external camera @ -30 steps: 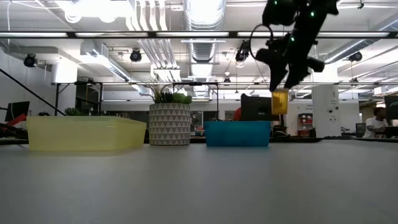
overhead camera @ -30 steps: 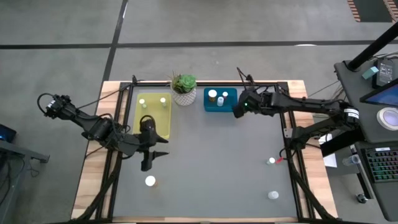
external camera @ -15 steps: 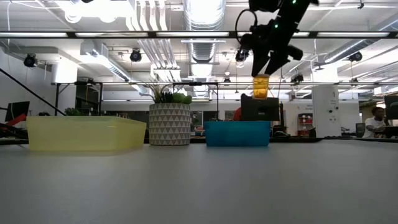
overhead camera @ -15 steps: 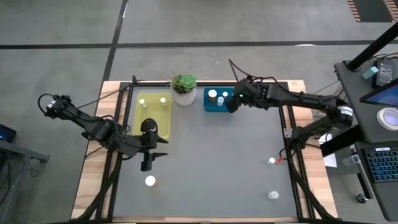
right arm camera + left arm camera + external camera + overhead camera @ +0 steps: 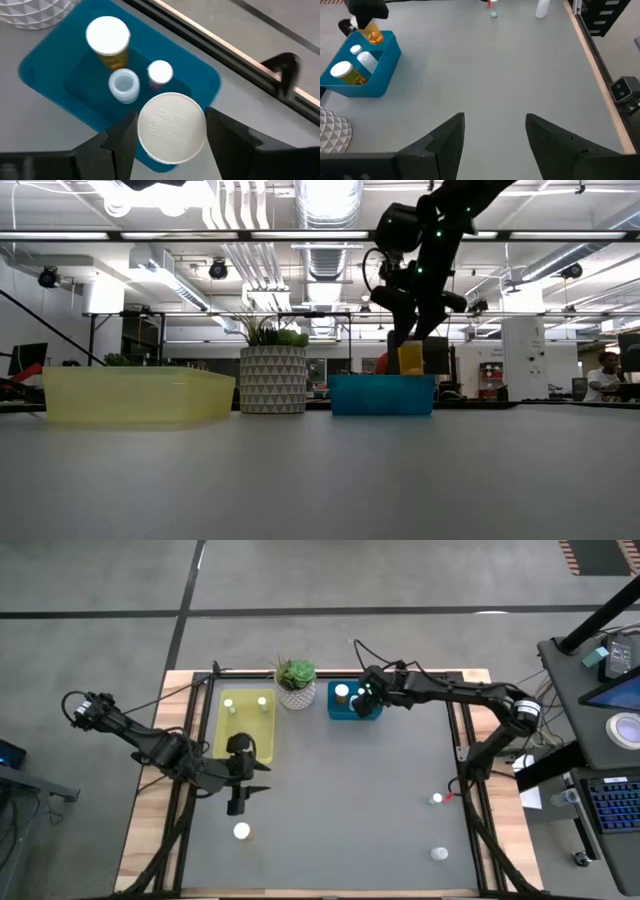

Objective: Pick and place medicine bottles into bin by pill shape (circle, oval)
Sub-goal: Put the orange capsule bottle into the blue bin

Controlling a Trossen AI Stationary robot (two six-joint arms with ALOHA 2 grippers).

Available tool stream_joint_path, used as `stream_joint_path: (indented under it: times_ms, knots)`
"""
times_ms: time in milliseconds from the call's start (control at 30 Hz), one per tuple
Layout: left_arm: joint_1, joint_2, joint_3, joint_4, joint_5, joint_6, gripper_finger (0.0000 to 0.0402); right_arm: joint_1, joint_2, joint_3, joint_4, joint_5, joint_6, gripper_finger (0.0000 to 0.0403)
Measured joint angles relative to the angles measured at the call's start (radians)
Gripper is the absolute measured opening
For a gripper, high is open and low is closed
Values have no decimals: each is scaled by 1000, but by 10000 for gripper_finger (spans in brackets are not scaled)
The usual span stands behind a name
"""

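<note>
The right claw (image 5: 170,131) is shut tight on a medicine bottle (image 5: 171,127) with a white cap, right over the blue bin (image 5: 354,700). Three more small bottles (image 5: 108,41) sit inside that bin. The left claw (image 5: 495,134) is open and holds nothing, over the bench (image 5: 350,790) well away from the blue bin.
</note>
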Motion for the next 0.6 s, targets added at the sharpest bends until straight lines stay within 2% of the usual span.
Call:
stream_joint_path:
  times_ms: [600]
  knots:
    - [1, -7, -5, 0, 0, 1, 196, -28, 92, -3, 68, -22, -23, 201]
